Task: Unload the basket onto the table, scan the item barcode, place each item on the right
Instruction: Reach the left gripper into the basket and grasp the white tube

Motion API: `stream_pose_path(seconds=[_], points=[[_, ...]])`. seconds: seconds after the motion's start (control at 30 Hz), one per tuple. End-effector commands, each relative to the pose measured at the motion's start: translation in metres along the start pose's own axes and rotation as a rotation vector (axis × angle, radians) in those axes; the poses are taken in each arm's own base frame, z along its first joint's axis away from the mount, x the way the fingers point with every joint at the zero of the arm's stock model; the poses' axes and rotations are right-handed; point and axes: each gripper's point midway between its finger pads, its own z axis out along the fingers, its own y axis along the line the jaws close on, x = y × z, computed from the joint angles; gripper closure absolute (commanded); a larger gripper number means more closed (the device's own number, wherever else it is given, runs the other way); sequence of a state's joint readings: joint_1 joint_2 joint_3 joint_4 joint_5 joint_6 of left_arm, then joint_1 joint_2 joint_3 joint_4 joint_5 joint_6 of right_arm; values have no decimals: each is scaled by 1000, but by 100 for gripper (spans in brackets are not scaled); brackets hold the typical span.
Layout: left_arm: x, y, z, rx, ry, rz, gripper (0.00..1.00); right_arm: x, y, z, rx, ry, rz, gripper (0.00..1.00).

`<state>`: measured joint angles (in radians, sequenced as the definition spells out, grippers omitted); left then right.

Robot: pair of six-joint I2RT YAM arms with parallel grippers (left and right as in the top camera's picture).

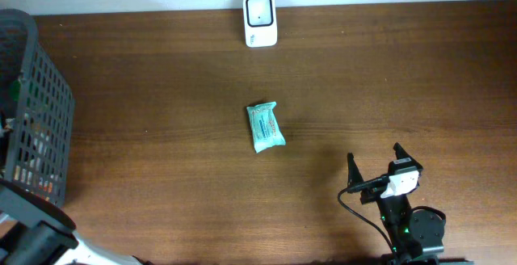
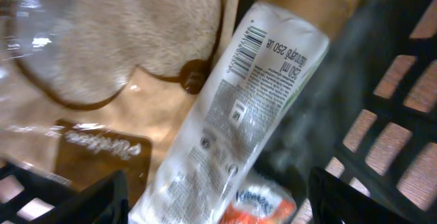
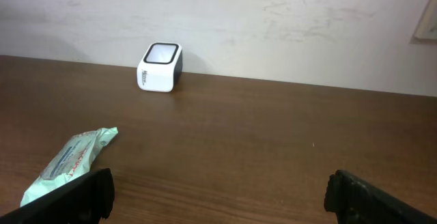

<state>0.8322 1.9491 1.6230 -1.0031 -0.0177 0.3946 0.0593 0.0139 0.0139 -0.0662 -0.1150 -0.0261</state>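
In the basket point(image 1: 40, 95) at the table's point(image 1: 404, 71) left edge, we find the left gripper point(image 2: 229, 197) spread wide over a barcoded white tube point(image 2: 239, 108) marked "250 ml", the brown label point(image 2: 95, 149) beside it blurred; the right gripper point(image 1: 374, 153) gapes by the front edge, scanner point(image 1: 260, 20) at the far edge.

Scanner point(image 1: 260, 20) common to overhead, right wrist

Brown wooden worktop point(image 1: 161, 95), white barcode scanner point(image 1: 260, 20) at far edge centre, teal packet point(image 1: 265, 127) mid-worktop, dark mesh basket point(image 1: 36, 111) at left edge, right gripper point(image 1: 374, 153) toward near right corner, jaws apart.
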Motion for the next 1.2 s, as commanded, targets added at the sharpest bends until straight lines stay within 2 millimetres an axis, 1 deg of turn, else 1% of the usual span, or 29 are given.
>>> stream_pose_path(seconds=[0.0,0.03,0.1,0.13,0.2,0.27,0.3,0.37,0.4,0.5,0.53,0.6,0.63,0.67,0.77,0.87,0.9,0.93,0.97,1.0,1.03,1.07,1.1,1.17], points=[[5,-4,28,42,44,24,22,3,1,0,-4,3,4,2],[6,-4,34,47,56,24,23,3,1,0,-4,3,4,2],[8,-7,46,64,75,24,18,3,1,0,-4,3,4,2],[9,-7,51,66,82,24,18,3,1,0,-4,3,4,2],[11,-7,60,71,93,22,21,3,1,0,-4,3,4,2],[10,-7,67,73,97,22,33,3,1,0,-4,3,4,2],[9,-7,70,72,94,22,50,3,1,0,-4,3,4,2],[7,-6,71,67,84,22,70,3,1,0,-4,3,4,2],[5,-5,71,64,79,22,73,3,1,0,-4,3,4,2],[5,-5,71,63,78,22,83,3,1,0,-4,3,4,2],[6,-4,71,57,81,22,89,3,1,0,-4,3,4,2],[5,-3,70,53,81,23,97,3,1,0,-4,3,4,2],[5,-3,70,53,80,23,100,3,1,0,-4,3,4,2],[4,-3,68,53,79,23,100,3,1,0,-4,3,4,2],[-5,1,53,50,73,15,100,3,1,0,-4,3,4,2],[-21,8,28,37,44,-33,100,3,1,0,-4,3,4,2],[-30,10,16,33,23,-57,100,3,1,0,-4,3,4,2],[-41,11,-1,39,-9,-76,100,3,1,0,-4,3,4,2],[-48,10,-12,51,-32,-74,100,3,1,0,-4,3,4,2],[-56,8,-23,64,-57,-70,100,3,1,0,-4,3,4,2],[-69,3,-44,86,-105,-61,100,3,1,0,-4,3,4,2],[-77,0,-57,99,-136,-63,100,3,1,0,-4,3,4,2],[-87,-3,-75,114,-180,-78,100,3,1,0,-4,3,4,2],[-100,-11,-99,139,-239,-83,100,3,1,0,-4,3,4,2]])
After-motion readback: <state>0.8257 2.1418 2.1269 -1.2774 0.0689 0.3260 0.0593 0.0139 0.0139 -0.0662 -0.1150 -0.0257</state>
